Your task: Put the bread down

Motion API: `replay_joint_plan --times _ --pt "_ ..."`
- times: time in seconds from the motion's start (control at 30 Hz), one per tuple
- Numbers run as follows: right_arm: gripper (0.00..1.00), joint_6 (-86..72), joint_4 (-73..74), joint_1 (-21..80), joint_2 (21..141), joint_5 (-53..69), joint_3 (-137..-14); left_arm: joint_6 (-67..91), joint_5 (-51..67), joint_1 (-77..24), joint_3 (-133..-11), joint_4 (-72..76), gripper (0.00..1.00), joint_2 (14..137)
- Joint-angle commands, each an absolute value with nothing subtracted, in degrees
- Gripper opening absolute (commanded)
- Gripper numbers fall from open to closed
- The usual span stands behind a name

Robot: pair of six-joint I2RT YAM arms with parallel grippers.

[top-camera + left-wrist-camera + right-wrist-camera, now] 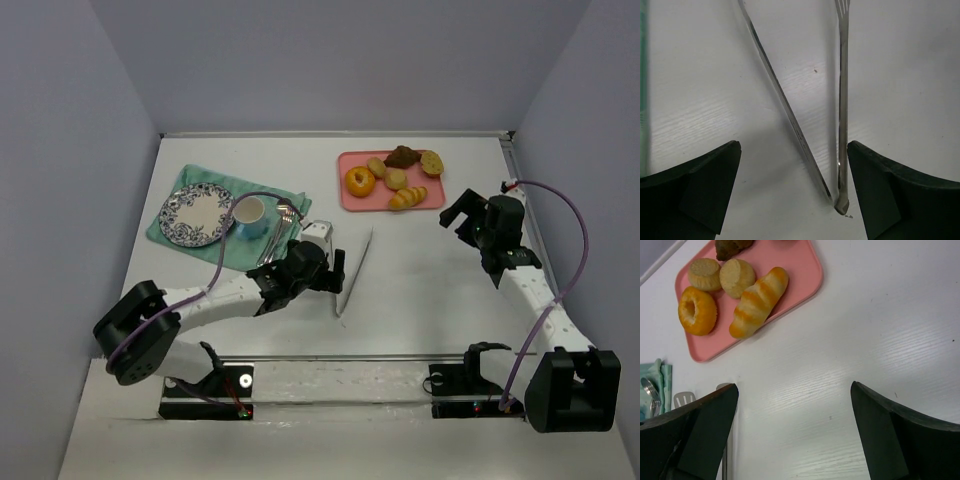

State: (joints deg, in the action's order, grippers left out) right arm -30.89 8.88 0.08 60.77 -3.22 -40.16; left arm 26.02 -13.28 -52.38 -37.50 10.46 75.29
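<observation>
The bread (360,181) is a glossy golden-orange ring bun at the left end of the pink tray (432,205). In the right wrist view the bread (697,310) lies on the tray (805,270) next to a yellow ridged croissant (758,301). My right gripper (458,216) is open and empty over bare table right of the tray; its jaws (794,435) stand wide apart. My left gripper (334,266) is open, low over metal tongs (357,268). In the left wrist view both tong arms (790,110) lie between my fingers (794,190), with the hinge by the right one.
Two small tan rolls (720,275) and a dark pastry (402,156) share the tray. A patterned plate (196,215), a cup (250,212) and cutlery (285,215) sit on a green cloth (170,240) at the left. Grey walls close in the table.
</observation>
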Motion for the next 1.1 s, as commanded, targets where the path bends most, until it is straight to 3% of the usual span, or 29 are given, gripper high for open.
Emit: replay_joint_plan --times 0.0,0.37,0.63,1.07 --pt "1.00 -30.59 5.71 0.18 59.68 -2.02 -39.29 23.73 -11.68 -56.15 -39.72 12.48 0.99 80.41" --pt "1.00 -30.06 5.45 0.18 58.80 -2.72 -38.67 23.82 -11.07 -59.41 -42.71 15.11 0.99 90.17" --pt "1.00 -29.88 5.54 0.18 57.66 -2.99 -38.41 26.10 -22.83 -59.41 -48.86 6.70 0.99 96.57" --pt "1.00 -29.71 5.54 0.18 56.69 -3.52 -37.97 25.14 -25.05 -59.41 -53.96 5.54 0.96 104.50"
